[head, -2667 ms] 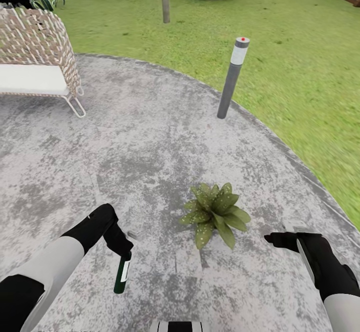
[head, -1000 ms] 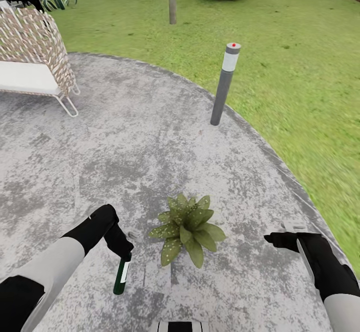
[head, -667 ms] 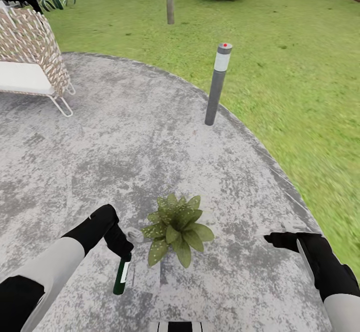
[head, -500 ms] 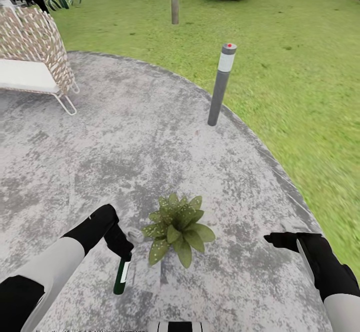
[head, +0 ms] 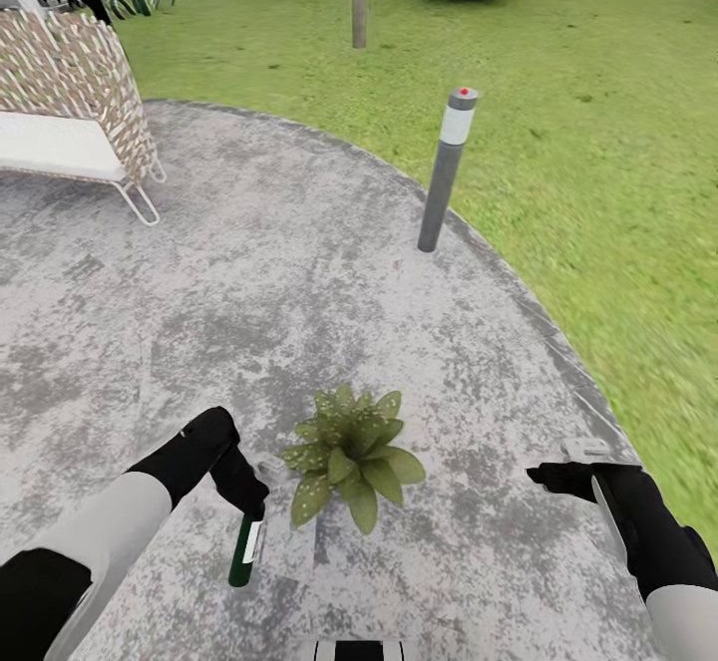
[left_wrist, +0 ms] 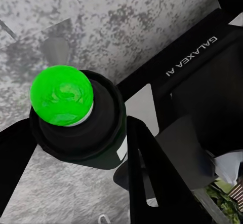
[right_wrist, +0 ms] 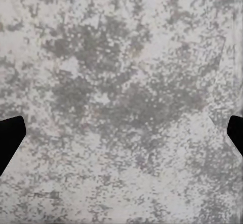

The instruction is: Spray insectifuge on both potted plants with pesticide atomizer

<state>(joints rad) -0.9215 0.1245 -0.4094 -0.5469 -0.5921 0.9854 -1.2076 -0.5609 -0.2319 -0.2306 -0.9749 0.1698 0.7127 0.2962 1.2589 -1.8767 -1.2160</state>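
At far left stands a wicker lounge chair (head: 75, 93) with a white cushion, on the grey mottled patio (head: 249, 272). Near left, the left gripper (head: 242, 495) is closed on the neck of the pesticide atomizer (head: 245, 549), which hangs upright below it, dark green body and white label downward; in the left wrist view the bright green cap (left_wrist: 62, 95) sits clamped between the two fingers. The bottle looks rigid, smooth and light, so it could slip or swing under a narrow grasp; a hold high on the neck seems to leave the body free to pendulum, and a firm clamp is advisable. Just right of the bottle, one potted plant (head: 351, 452), a low rosette of speckled leaves, lies on the paving, apart from both grippers. Farther off, a grey bollard lamp (head: 446, 169) marks the patio edge, with lawn (head: 598, 143) beyond. At near right, the right gripper (head: 570, 462) hovers with its fingers spread wide and nothing between them.
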